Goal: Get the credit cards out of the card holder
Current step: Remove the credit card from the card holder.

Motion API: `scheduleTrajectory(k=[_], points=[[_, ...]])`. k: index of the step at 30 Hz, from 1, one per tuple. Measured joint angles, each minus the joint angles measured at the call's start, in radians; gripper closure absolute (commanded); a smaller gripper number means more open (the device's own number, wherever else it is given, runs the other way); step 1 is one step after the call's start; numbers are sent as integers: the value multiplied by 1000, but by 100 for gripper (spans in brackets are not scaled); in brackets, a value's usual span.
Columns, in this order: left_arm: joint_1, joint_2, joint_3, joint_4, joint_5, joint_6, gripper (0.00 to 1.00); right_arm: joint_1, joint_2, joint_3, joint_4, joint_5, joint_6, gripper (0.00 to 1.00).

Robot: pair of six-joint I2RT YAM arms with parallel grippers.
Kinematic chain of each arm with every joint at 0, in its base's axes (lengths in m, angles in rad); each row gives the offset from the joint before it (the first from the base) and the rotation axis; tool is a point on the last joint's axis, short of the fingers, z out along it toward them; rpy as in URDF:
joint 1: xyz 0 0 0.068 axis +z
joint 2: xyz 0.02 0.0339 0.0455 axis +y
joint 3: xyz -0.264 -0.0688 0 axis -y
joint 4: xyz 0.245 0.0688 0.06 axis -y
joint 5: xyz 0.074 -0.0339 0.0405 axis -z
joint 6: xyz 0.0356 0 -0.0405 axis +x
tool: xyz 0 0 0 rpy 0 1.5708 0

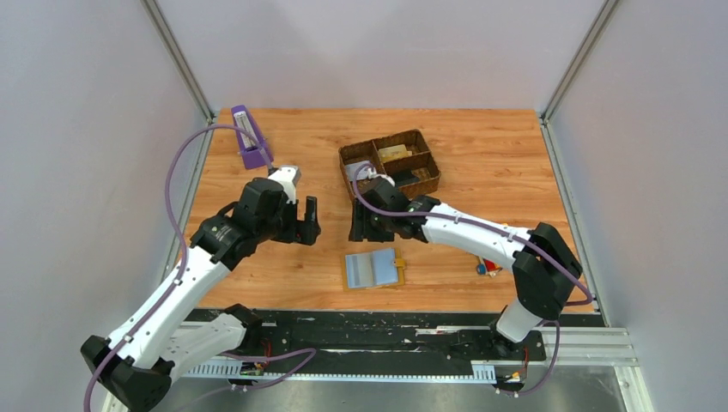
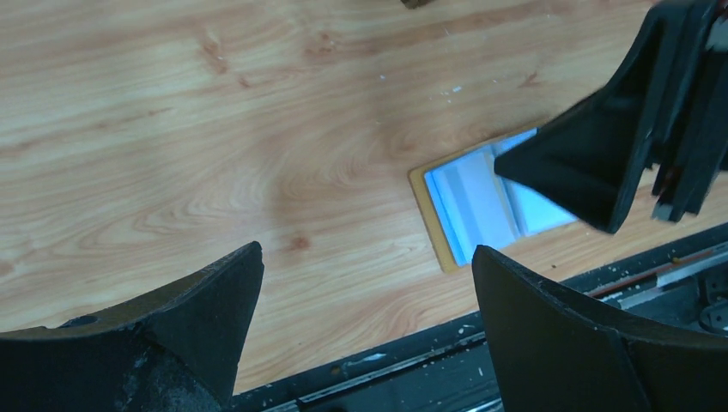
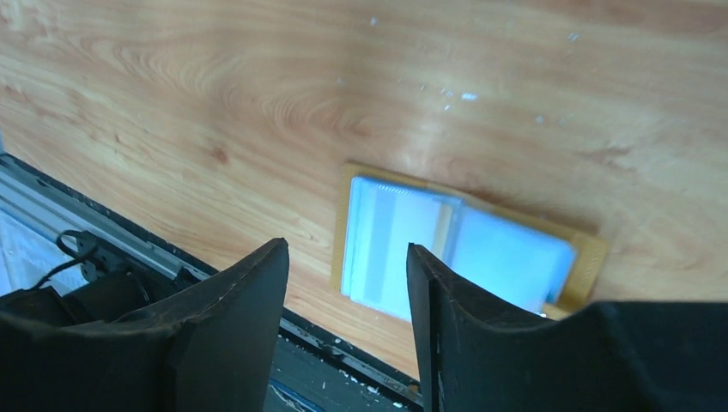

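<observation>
The card holder (image 1: 373, 269) lies open and flat near the table's front edge, with light blue-grey pockets inside, a mustard rim and a small yellow tab on its right. It also shows in the left wrist view (image 2: 476, 202) and the right wrist view (image 3: 455, 245). I cannot make out separate cards in its pockets. My left gripper (image 1: 306, 225) (image 2: 369, 249) is open and empty, held above the table behind and to the left of the holder. My right gripper (image 1: 360, 225) (image 3: 345, 247) is open and empty, held just behind the holder. It also appears at the right of the left wrist view (image 2: 635, 146).
A brown woven compartment tray (image 1: 427, 157) with small items stands behind the right gripper. A purple stand (image 1: 251, 137) is at the back left. Small red and blue things (image 1: 489, 268) lie under the right arm. A black rail (image 1: 386, 330) runs along the near edge.
</observation>
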Motion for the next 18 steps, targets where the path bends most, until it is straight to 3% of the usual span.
scheduleTrajectory(k=[9,18], points=[[0,-105,3,-20,-77,43,0,157,112,8,-68,154,70,38],[0,-161,0,-19,-89,45,0,201,197,61,-129,199,100,38]])
